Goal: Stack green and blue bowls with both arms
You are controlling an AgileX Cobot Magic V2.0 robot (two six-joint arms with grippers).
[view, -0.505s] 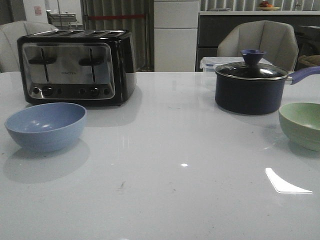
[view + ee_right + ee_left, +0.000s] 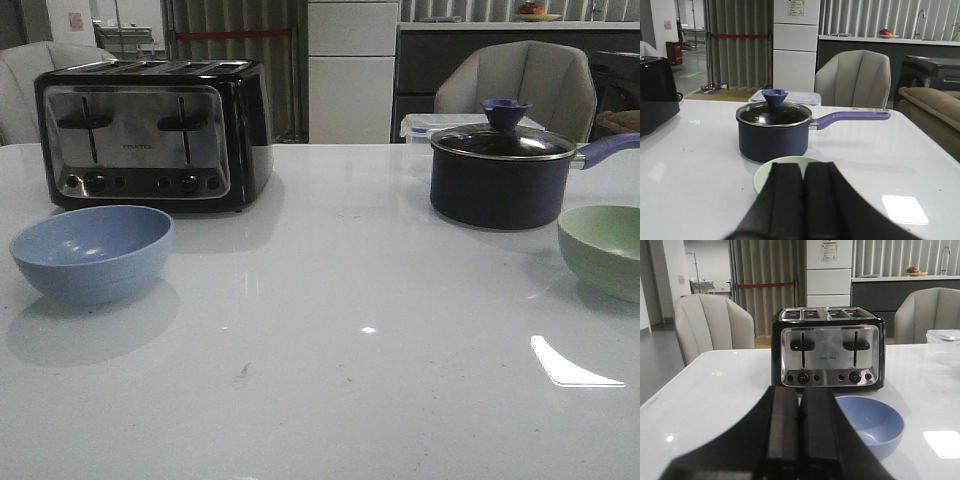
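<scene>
The blue bowl (image 2: 92, 251) sits upright on the white table at the left, in front of the toaster. The green bowl (image 2: 604, 249) sits at the right edge, in front of the saucepan. Neither gripper shows in the front view. In the left wrist view my left gripper (image 2: 800, 399) is shut and empty, with the blue bowl (image 2: 875, 424) just beyond and to one side of its tips. In the right wrist view my right gripper (image 2: 803, 170) is shut and empty, and it hides most of the green bowl (image 2: 766, 175) right behind its tips.
A black and chrome toaster (image 2: 150, 132) stands at the back left. A dark navy lidded saucepan (image 2: 500, 170) with a long handle stands at the back right, close behind the green bowl. A clear lidded box (image 2: 418, 126) lies behind the pan. Chairs stand beyond the table (image 2: 350, 330).
</scene>
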